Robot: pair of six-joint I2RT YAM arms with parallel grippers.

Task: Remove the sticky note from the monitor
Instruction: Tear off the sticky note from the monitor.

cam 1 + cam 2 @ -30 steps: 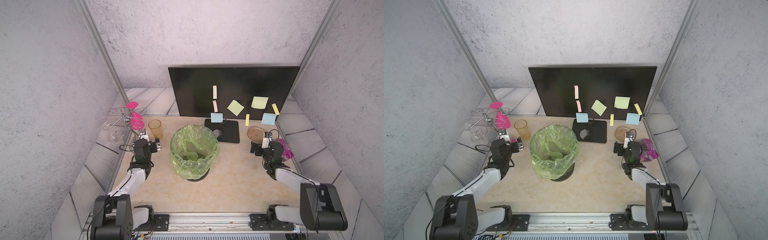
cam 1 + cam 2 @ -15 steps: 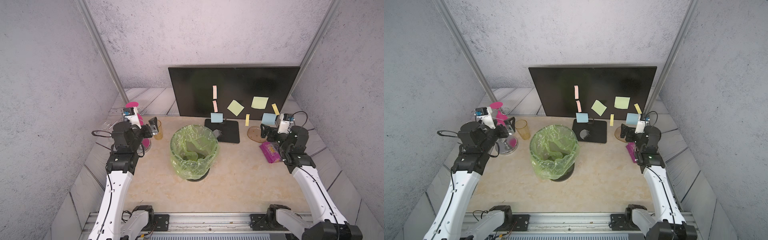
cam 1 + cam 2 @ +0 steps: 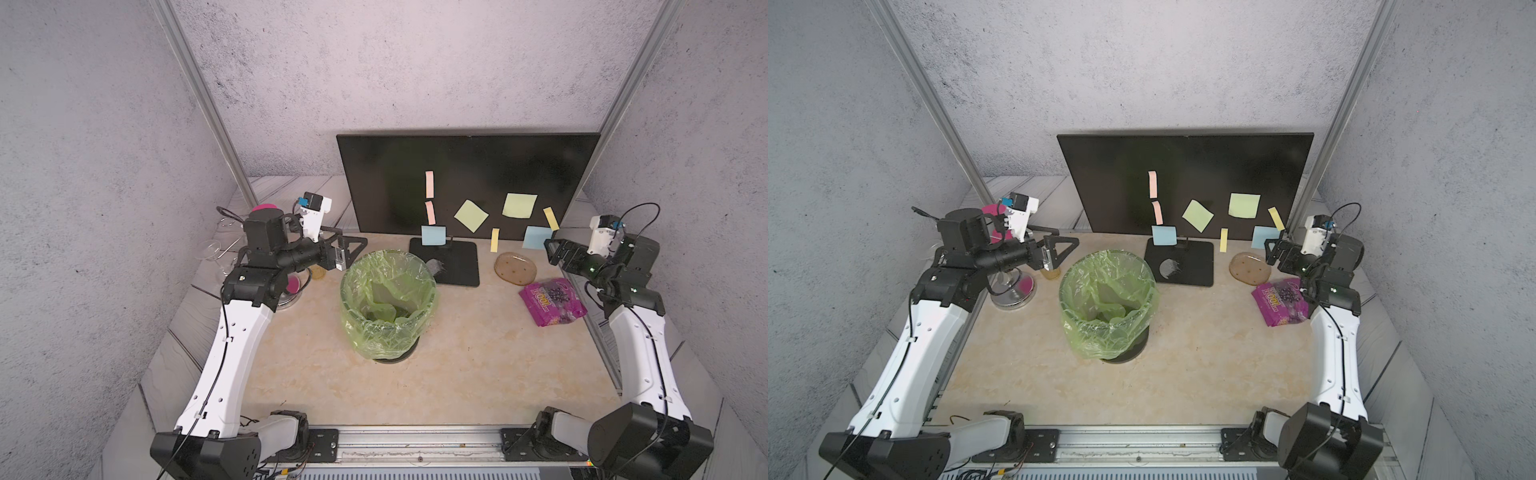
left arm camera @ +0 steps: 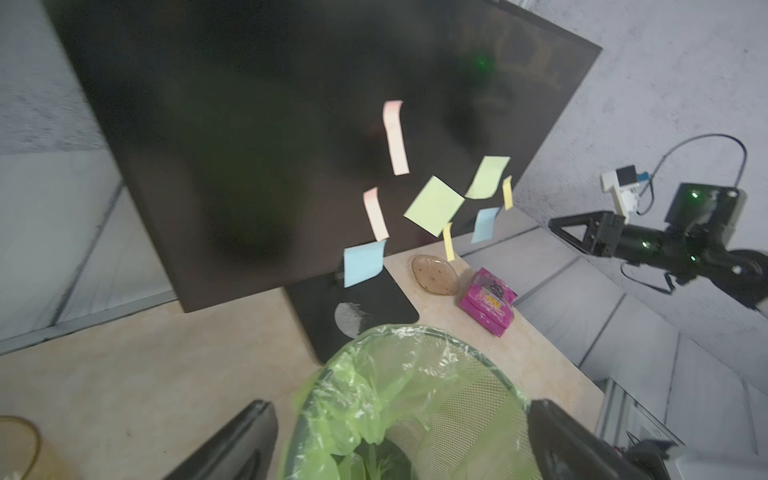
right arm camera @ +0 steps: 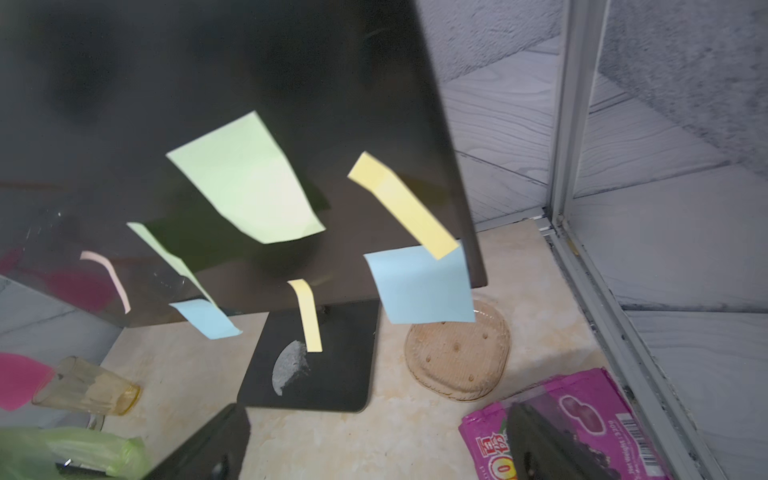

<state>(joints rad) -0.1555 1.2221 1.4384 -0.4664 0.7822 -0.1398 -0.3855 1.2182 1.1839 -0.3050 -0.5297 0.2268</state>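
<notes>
Both empty and wide apart: left gripper [image 3: 352, 235], right gripper [image 3: 548, 250], near the monitor [image 3: 415, 166].

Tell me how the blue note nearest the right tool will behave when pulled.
The blue note is probably floppy and light: its lower half hangs past the monitor's bottom edge, lifting away. Likely peels with a gentle pull, since only its top seems stuck. May crease if pinched hard.

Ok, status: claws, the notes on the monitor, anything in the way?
Both claws open, empty: left claw by the bin, right claw near the corner blue note. Eight notes on the monitor. Nothing between right claw and that note.
</notes>
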